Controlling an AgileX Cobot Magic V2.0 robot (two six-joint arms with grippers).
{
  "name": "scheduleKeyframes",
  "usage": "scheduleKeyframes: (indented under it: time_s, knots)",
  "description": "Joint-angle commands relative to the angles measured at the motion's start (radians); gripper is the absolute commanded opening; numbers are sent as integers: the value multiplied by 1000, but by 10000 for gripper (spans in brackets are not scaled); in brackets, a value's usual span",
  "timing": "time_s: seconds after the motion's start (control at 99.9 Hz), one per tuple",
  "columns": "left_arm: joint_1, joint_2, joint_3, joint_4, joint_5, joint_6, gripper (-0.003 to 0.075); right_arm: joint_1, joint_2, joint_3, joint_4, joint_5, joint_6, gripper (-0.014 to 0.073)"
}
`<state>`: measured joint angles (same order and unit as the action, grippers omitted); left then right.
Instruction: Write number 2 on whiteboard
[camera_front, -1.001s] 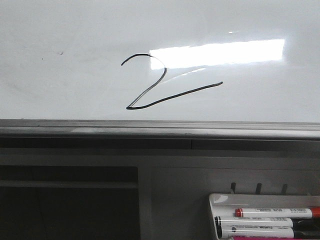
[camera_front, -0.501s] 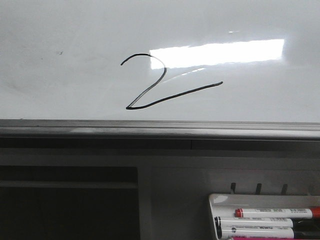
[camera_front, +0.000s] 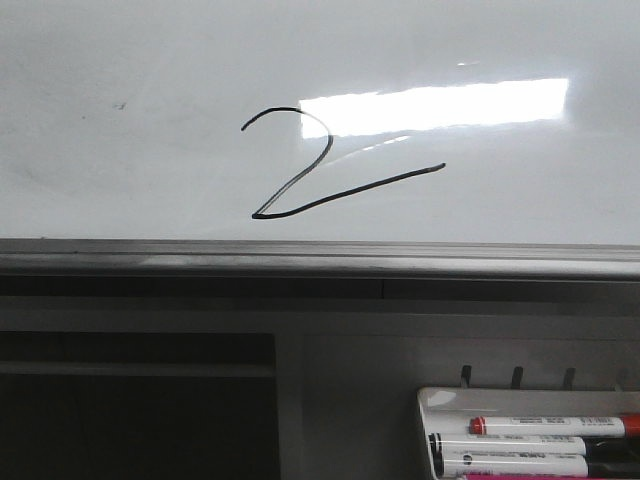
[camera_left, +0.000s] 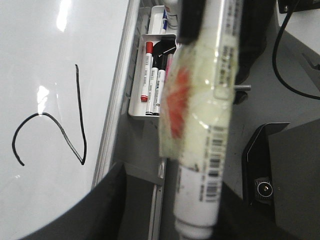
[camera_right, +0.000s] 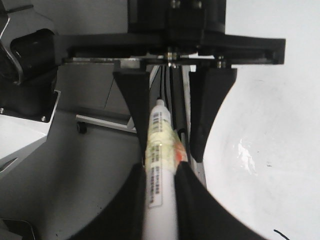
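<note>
Pinching a taped marker (camera_right: 161, 165) lengthwise between its jaws, the right gripper (camera_right: 176, 150) hangs beside the whiteboard (camera_front: 150, 120), where the number 2 (camera_front: 300, 170) sits finished; left jaws cannot be judged.

Grey shelving and a marker tray

A white tray (camera_front: 440, 400) of markers (camera_front: 550, 425) sits right of a dark shelf opening (camera_front: 135, 405); black cable (camera_left: 285, 70) beside it.
</note>
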<state>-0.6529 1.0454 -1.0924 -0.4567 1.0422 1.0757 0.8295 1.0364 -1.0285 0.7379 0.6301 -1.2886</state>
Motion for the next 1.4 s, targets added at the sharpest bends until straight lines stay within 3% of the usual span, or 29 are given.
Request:
scheduleKeyframes:
  time_s: [0.0,0.531,0.651,0.831,1.031,1.122,1.292,1.392]
  knots:
    - [-6,-3,-35,-41,-80,-13,279,3,-11,-36,46,-25,-11,-60]
    - [-6,-17,-78,-142,-63,-13,270,3,18,-36,46,12,-7,-60]
    - [-6,-18,-78,-135,-60,-21,195,3,18,-36,46,12,-7,-60]
    - [-6,-18,-78,-135,-56,-33,-22,3,18,-36,46,34,-7,-60]
    - [-6,-18,-78,-135,-56,-48,-20,3,18,-36,46,40,21,-55]
    - [-6,-18,-78,-135,-73,-116,-20,1,18,-36,46,33,49,43]
    - [-6,-26,-47,-133,-167,-191,-20,-86,7,-36,44,0,154,464]
    - [13,-42,15,-133,-298,-247,-20,-182,-30,-36,44,-1,189,545]
